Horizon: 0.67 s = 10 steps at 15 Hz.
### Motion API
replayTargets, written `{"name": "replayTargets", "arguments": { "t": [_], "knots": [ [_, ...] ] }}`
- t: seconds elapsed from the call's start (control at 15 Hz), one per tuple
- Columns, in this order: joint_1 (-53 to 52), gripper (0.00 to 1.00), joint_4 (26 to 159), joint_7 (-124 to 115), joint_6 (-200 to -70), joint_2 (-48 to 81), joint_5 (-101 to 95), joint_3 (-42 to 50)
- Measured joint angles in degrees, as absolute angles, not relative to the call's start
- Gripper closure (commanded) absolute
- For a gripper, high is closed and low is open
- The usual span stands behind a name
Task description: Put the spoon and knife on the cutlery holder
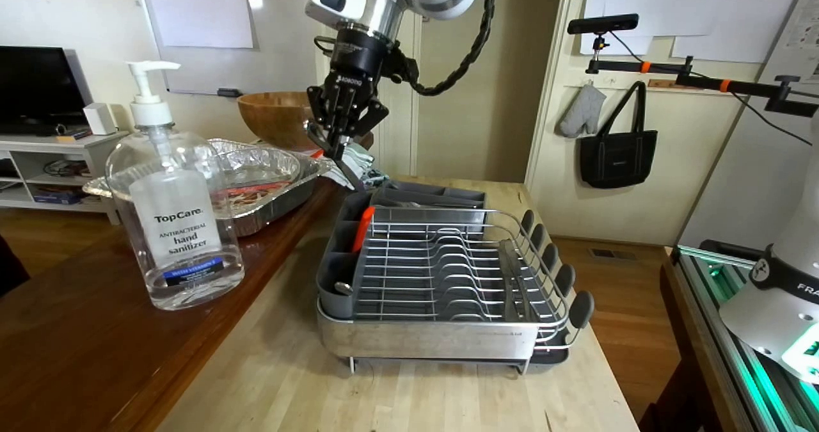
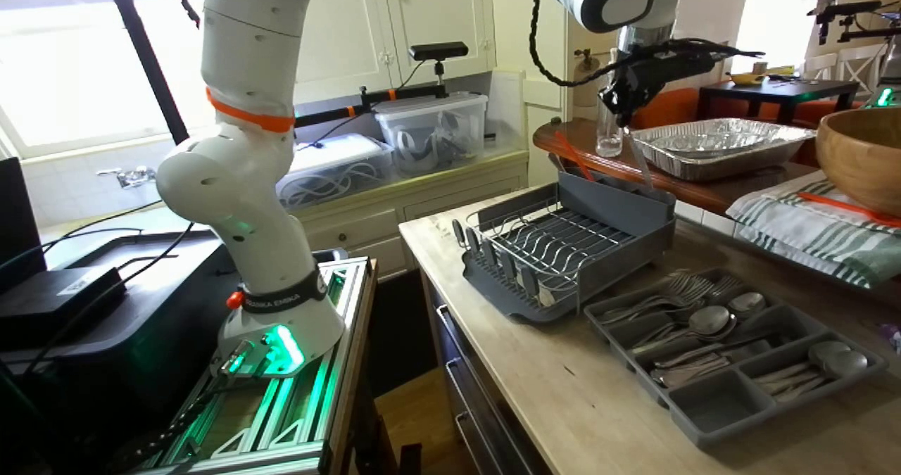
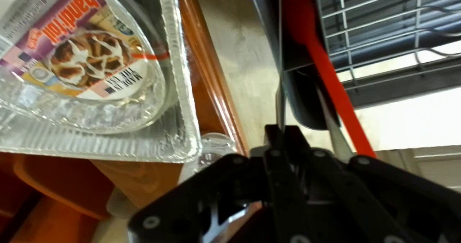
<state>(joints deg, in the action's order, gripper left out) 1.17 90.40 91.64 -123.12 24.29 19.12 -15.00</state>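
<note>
Holding the knife [image 1: 350, 175] in the clenched claw [image 3: 282, 129], up off the counter [image 2: 612, 404], with the lower end at the rim of the rack's caddy [image 2: 614, 199], near the corner beside the tray [image 2: 721, 399]; taken for the knife on account of a thin, flat profile.

To do the placing well, bring the blade clear of the caddy first, then over to the grey cutlery tray. Lift it straight out, watching the rim for any catch. Steer clear of the red utensil [image 3: 336, 91], slanting out across the end compartment, and of a metal piece close by, perhaps the spoon [image 3: 335, 131]. Loosen the grip only with the knife low over the cutlery tray, to avoid a tumble over the side, then back away upward.

As for direction: pointing down and away from the claw, toward the caddy. Tilted along the long axis, neither upright nor flat, slanting from upper left to lower right in both exterior views; nearly edge-on in the wrist view, running toward the top edge. Cannot tell, at the rim, inside from outside, nor name the compartment beneath.
</note>
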Motion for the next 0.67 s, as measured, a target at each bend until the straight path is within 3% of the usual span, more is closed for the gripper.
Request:
{"name": "replayTargets", "arguments": {
  "t": [0.67],
  "knots": [
    [3.2, 0.98, 102.7, 122.4, -99.8, 8.9, 18.8, -10.1]
  ]
}}
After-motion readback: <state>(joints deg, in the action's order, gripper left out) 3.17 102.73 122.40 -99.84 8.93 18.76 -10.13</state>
